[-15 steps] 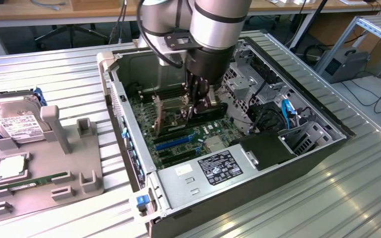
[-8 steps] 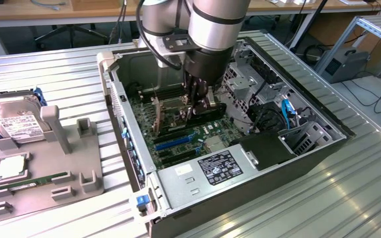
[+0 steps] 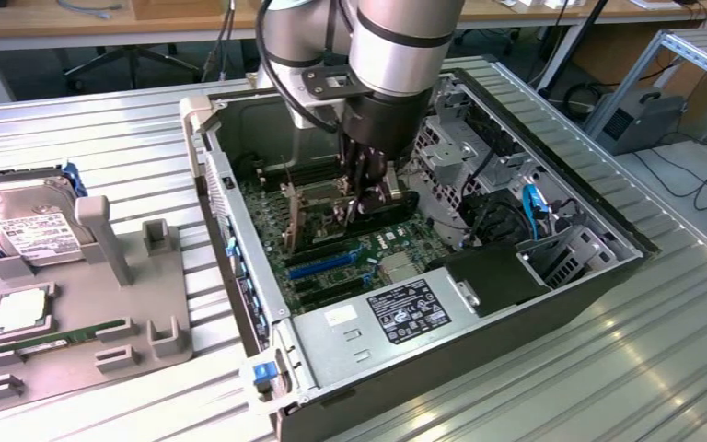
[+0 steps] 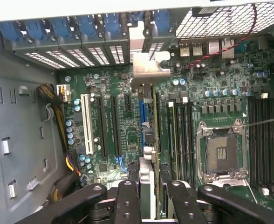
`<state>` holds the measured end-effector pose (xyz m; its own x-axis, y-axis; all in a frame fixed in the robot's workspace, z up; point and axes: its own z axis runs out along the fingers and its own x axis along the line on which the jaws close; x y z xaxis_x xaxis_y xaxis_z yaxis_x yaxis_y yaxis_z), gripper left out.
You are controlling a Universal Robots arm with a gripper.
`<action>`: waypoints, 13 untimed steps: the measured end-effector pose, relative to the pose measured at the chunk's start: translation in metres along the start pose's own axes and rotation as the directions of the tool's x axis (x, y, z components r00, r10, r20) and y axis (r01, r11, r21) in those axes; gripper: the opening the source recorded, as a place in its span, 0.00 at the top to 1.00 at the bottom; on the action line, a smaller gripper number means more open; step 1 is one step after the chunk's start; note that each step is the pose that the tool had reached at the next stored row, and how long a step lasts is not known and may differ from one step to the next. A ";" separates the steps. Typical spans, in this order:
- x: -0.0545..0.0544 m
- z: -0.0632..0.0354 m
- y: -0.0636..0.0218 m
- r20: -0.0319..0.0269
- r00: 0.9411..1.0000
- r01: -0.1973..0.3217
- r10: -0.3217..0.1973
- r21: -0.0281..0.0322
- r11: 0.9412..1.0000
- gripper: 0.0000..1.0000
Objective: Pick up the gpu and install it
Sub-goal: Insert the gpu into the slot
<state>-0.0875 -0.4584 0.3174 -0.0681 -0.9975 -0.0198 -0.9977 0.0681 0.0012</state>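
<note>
While my arm is reaching down into the open computer case [image 3: 538, 304], my gripper [image 4: 148, 189] is clamped on the gpu [image 4: 147, 140], which I am holding on edge between my two black fingers [image 4: 127, 198]. In the wrist view the card is running straight away from my fingers toward the back wall of the case, seen edge-on as a thin strip, with its pale metal bracket [image 4: 148, 70] at the far end, standing just before the row of rear slot covers [image 4: 71, 56]. The card is sitting over the motherboard [image 4: 211, 93], alongside the blue expansion slot [image 4: 142, 114]; I cannot tell whether its lower edge is touching a slot or is just above it.

To one side of the card the black slots [image 4: 108, 123] and a white slot [image 4: 86, 122] are lying parallel to it; to the other side the processor socket [image 4: 221, 151] is sitting with memory slots [image 4: 263, 140] beyond it. A bundle of yellow and black cables [image 4: 58, 112] is hanging by the bare grey case wall.

In the exterior view my gripper [image 3: 366, 207] is standing upright in the middle of the case, the card [image 3: 292, 221] hanging below it over the green board. The power supply [image 3: 390, 318] is filling the nearer corner of the case.

Farther out, at the exterior view's left, a grey holder tray [image 3: 144, 322] is resting on the table [image 3: 648, 368], well apart from the case. On it a hard drive [image 3: 28, 230] is leaning, with a processor [image 3: 22, 308] and a green memory stick [image 3: 65, 336] nearby.
</note>
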 end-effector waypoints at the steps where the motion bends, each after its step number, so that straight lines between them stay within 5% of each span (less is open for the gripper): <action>1: 0.000 0.0001 0.0000 0.000 1.000 0.004 -0.004 0.000 1.000 0.73; 13: 0.002 0.0044 0.0085 0.000 1.000 0.010 -0.010 0.000 1.000 0.73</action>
<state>-0.0961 -0.4596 0.3130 -0.0586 -0.9981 -0.0198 -0.9983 0.0585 0.0011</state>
